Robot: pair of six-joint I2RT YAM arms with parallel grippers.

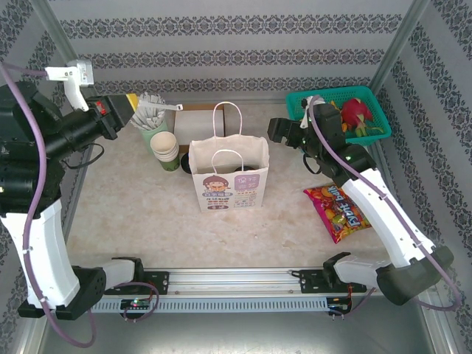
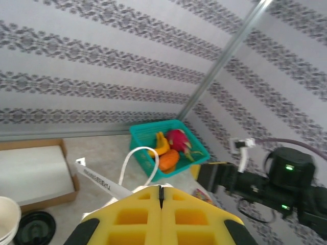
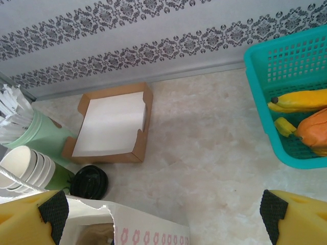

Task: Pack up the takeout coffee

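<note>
The left gripper [image 2: 161, 190] has its yellow fingers pressed together on a thin white stick and is raised over the table's [image 1: 133, 214] left rear. The right gripper [image 3: 163, 204] is spread wide with nothing between its pads, hanging just right of the paper bag [image 1: 228, 181].

The takeout coffee [image 1: 171, 164] is inside the bag, and on the table just left of the bag lies a loose black lid. The stacked cream cups [image 1: 164, 145] stand right beside it. Behind those is the pale green cup [image 1: 151, 127] of white sticks [image 3: 13, 109], then a cardboard tray [image 3: 112, 125] of white paper. At the far right a teal basket [image 1: 295, 103] holds a banana [image 3: 299, 99] and a dragon fruit [image 1: 355, 110]. A candy packet [image 1: 338, 210] lies flat, nearer the arms.
</note>
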